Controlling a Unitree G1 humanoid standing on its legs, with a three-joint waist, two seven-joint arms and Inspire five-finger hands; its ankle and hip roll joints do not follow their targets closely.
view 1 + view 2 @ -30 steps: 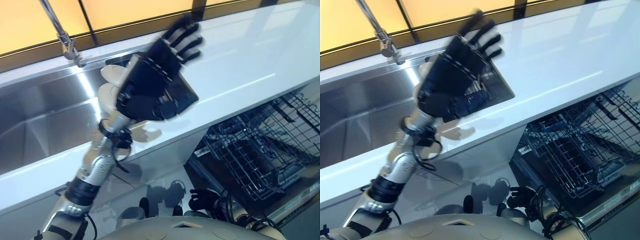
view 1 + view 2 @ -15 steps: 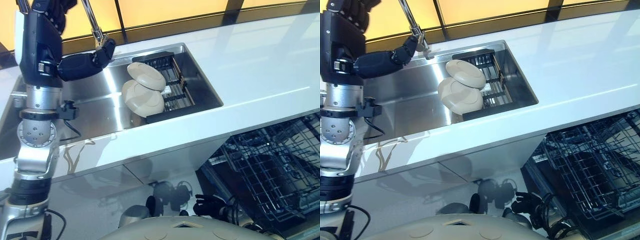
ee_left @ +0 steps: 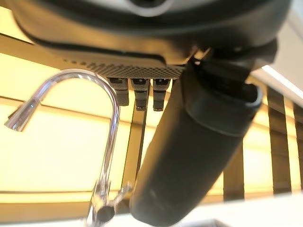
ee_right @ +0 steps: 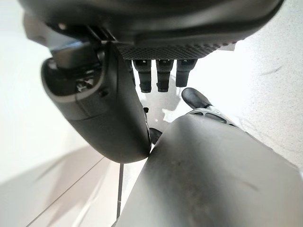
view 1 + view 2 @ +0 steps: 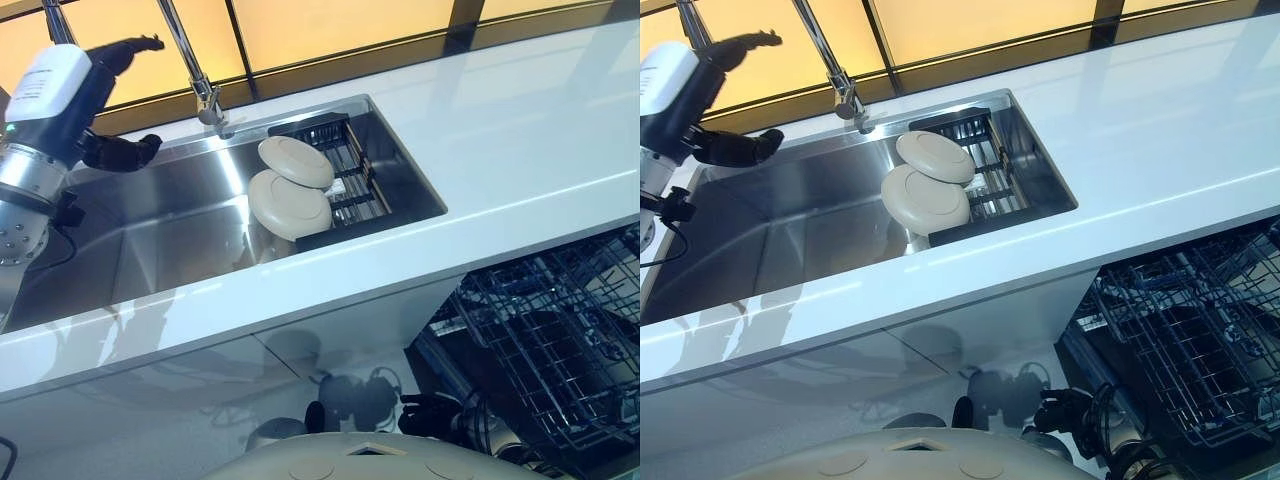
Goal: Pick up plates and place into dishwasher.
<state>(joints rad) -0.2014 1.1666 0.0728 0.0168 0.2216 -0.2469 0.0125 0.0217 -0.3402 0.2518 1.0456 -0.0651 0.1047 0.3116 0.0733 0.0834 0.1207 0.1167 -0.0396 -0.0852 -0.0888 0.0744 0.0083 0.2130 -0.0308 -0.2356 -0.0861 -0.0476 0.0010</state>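
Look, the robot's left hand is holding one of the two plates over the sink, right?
No. The left hand holds nothing; it is up by the faucet, away from the dishes. Both plates lie in the sink, against the black rack, as the left eye view shows.

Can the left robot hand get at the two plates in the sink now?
Probably yes. The left robot hand is raised above the sink, holding nothing, and nothing lies between it and the plates.

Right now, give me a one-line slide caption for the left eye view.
Two round cream plates lean on a black rack in the steel sink; left hand raised and empty beside the faucet.
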